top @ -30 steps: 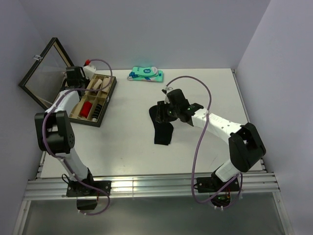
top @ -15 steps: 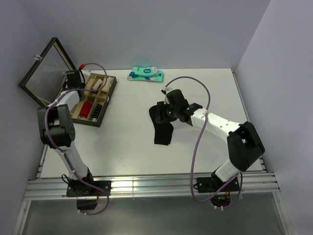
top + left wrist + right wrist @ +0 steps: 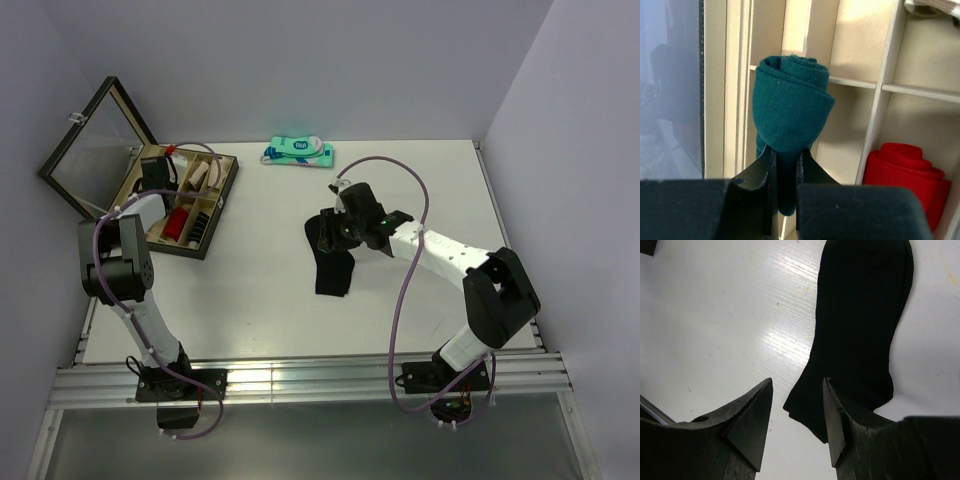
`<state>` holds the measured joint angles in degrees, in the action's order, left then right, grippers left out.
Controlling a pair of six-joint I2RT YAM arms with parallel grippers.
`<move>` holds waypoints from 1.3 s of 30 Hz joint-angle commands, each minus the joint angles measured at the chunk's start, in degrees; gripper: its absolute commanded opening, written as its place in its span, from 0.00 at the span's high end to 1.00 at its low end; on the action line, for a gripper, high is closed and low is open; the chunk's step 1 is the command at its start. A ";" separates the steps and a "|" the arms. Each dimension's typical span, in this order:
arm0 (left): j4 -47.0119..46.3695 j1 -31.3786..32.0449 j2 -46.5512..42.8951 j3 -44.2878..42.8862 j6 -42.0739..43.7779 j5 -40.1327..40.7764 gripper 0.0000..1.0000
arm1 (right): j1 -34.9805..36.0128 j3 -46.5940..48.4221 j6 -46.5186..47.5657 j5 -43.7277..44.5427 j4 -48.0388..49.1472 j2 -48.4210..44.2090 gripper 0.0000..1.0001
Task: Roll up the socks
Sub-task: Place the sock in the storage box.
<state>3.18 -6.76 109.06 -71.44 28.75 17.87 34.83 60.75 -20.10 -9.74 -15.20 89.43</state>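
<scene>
White table (image 3: 250, 300), lilac walls (image 3: 300, 60), black sock (image 3: 335, 270)

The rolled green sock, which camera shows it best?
The left wrist view: the rolled green sock sits close up, pinched by the left gripper over the box. In the top external view the gripper hides it; the right wrist shows only the black sock.

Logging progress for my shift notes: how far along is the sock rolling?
Done: the green sock is rolled. In hand: the left gripper is shut on it above the divided box. Left: the black sock lies flat, unrolled, under the open right gripper.
</scene>
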 commanded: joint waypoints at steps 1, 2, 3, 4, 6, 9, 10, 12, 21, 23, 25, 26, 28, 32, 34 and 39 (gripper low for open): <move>3.22 0.00 -2.27 0.95 -3.43 -1.69 1.00 | -0.29 1.04 0.67 -0.19 1.93 0.83 0.48; 3.84 -0.09 -2.27 0.95 -4.31 -2.13 1.00 | -0.20 0.95 0.76 -0.19 1.93 0.84 0.48; 4.55 -0.09 -2.36 0.86 -4.84 -3.09 1.00 | -0.29 0.95 0.85 -0.11 1.84 0.84 0.48; 5.51 0.00 -2.44 0.78 -5.28 -3.71 1.00 | -0.20 0.95 0.76 -0.19 1.93 0.84 0.48; 7.18 0.00 -2.36 0.69 -6.34 -4.77 1.00 | -0.20 0.95 0.85 -0.20 1.76 0.84 0.48; 9.65 0.00 -2.27 0.16 -7.39 -5.65 1.00 | -0.29 1.03 0.94 -0.28 1.84 0.92 0.48; 9.83 -0.09 -2.62 0.42 -7.66 -6.09 1.00 | -0.29 0.86 0.94 -0.28 1.84 0.75 0.48; 10.09 -0.09 -3.06 1.30 -7.75 -6.35 1.00 | -0.29 0.86 1.02 -0.28 1.76 0.92 0.48; 11.58 -0.09 -5.08 4.55 -8.10 -7.23 1.00 | -0.29 1.03 1.11 -0.72 1.40 1.19 0.49; 12.02 -0.09 -5.08 4.82 -8.36 -7.15 1.00 | -0.29 0.95 1.20 -0.81 1.40 1.19 0.49; 12.55 -0.18 -4.82 4.73 -8.54 -7.32 1.00 | -0.29 1.04 1.20 -0.90 1.40 1.28 0.49; 12.81 -0.27 -4.64 4.38 -8.71 -7.58 1.00 | -0.29 0.95 1.20 -1.25 1.49 1.28 0.49; 14.04 -0.53 -3.94 3.77 -9.41 -8.02 1.00 | -0.20 0.86 1.20 -1.16 1.49 1.36 0.49; 17.02 -1.84 -1.31 -0.70 -11.17 -9.08 1.00 | -0.11 0.95 1.20 -1.69 1.67 1.54 0.49; 18.52 -2.98 0.98 -2.73 -11.87 -10.39 0.99 | -0.20 1.03 1.29 -1.78 1.58 1.63 0.50; 23.27 -4.22 5.72 -8.10 -11.97 -11.72 1.00 | -0.20 1.12 1.38 -1.87 1.40 1.89 0.50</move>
<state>21.50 -10.37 112.18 -76.77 18.55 8.93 34.83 60.75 -19.64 -11.46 -15.22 90.63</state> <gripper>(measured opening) 0.123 0.506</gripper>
